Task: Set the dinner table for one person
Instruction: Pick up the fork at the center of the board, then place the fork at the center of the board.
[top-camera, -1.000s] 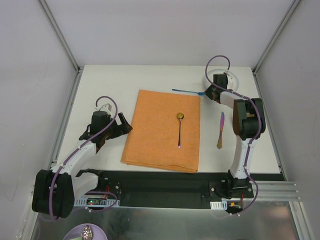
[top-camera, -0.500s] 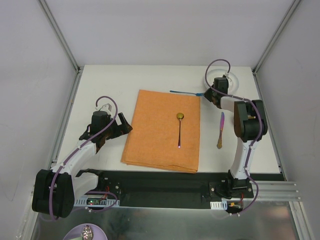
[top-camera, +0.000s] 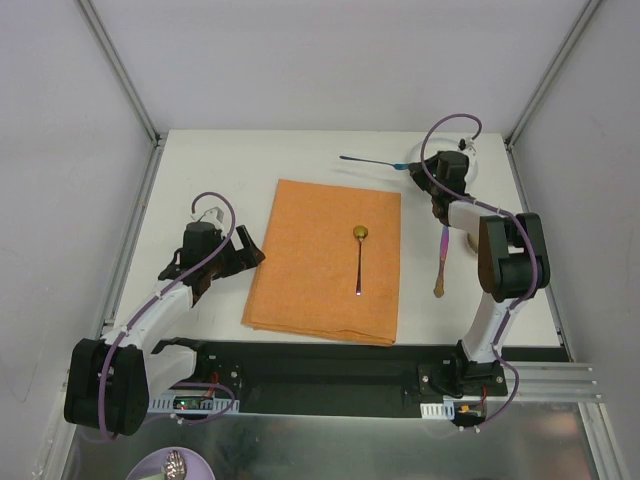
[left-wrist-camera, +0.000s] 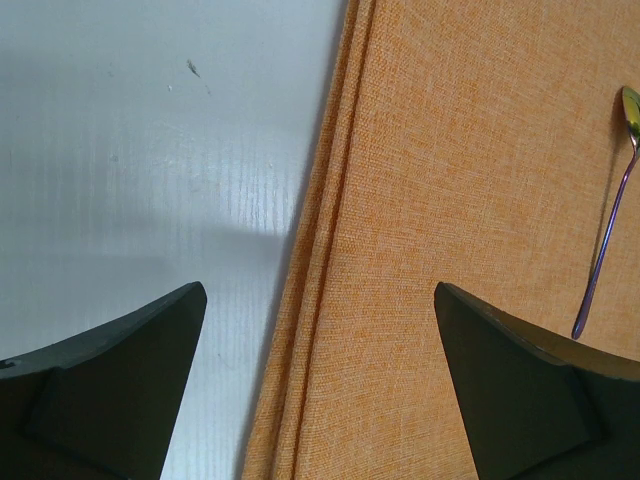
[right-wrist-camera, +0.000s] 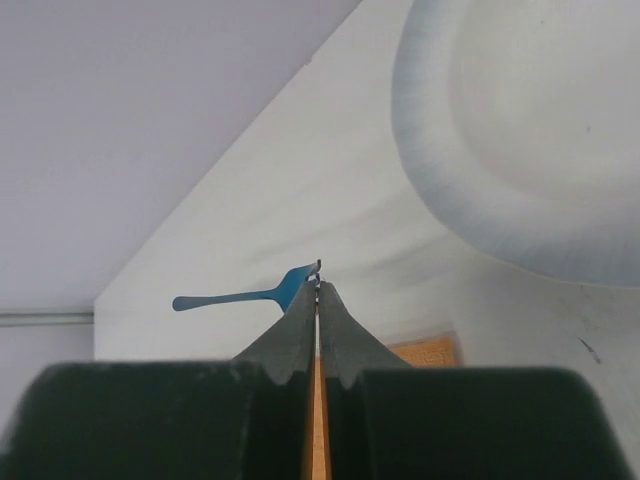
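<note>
The white dinner table (top-camera: 220, 170) carries an orange placemat (top-camera: 320, 290) at its centre. A spoon (top-camera: 358, 262) with a gold bowl lies on the placemat. A purple and gold knife (top-camera: 441, 260) lies on the table right of the placemat. My right gripper (top-camera: 410, 166) is shut on the tine end of a blue fork (top-camera: 370, 161) and holds it above the table behind the placemat; the right wrist view shows the fork (right-wrist-camera: 240, 296) sticking out left of the shut fingertips (right-wrist-camera: 318, 285). My left gripper (left-wrist-camera: 320, 300) is open and empty over the placemat's left edge (left-wrist-camera: 320, 200).
A white plate (right-wrist-camera: 520, 130) sits at the back right corner, close to the right gripper. Metal rails and grey walls border the table (left-wrist-camera: 150, 150). The spoon also shows at the right edge of the left wrist view (left-wrist-camera: 605, 240).
My right gripper has carried the blue fork from the placemat's back right corner up and slightly toward the back. The left arm, spoon and knife have not moved.
</note>
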